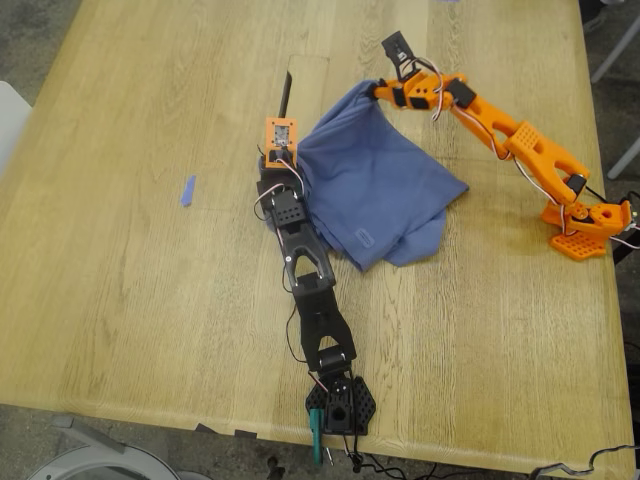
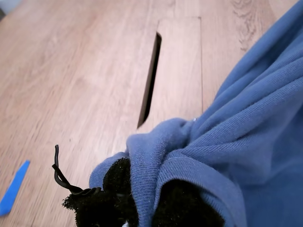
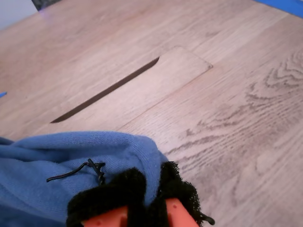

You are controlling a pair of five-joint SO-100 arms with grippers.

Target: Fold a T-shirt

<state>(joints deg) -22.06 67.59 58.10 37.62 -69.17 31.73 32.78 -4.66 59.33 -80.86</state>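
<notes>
Exterior view: a light wooden table [image 1: 140, 300] carries both arms. The black arm with the orange wrist block reaches up the middle, and my first gripper [image 1: 283, 150] is at the T-shirt [image 1: 385, 190] edge on the exterior view's left. The orange arm comes in from the exterior view's right, and my second gripper [image 1: 383, 90] grips the far corner of the cloth. The slate-blue tee hangs and lies between the two grippers, bunched and creased, with a folded lobe trailing toward the black arm's base. A dark narrow slot [image 1: 287, 97] in the tabletop lies just beyond my first gripper. A small blue scrap [image 1: 187, 190] lies well apart from the shirt, on the exterior view's left.

First wrist view: my first gripper [image 2: 142, 198] is clamped on the T-shirt [image 2: 246, 132]; a ribbed hem wraps over its black foam-padded tips. The knit shows fine ribs. Ahead lies the slot [image 2: 149, 80] beside a rectangular inset panel, and the blue scrap [image 2: 13, 188] lies off to the side.

Second wrist view: my second gripper [image 3: 147, 203] is closed on a rolled fold of the T-shirt [image 3: 71, 156], between orange fingers with black fuzzy pads. The slot [image 3: 106, 90] runs diagonally across the grained wood beyond.
</notes>
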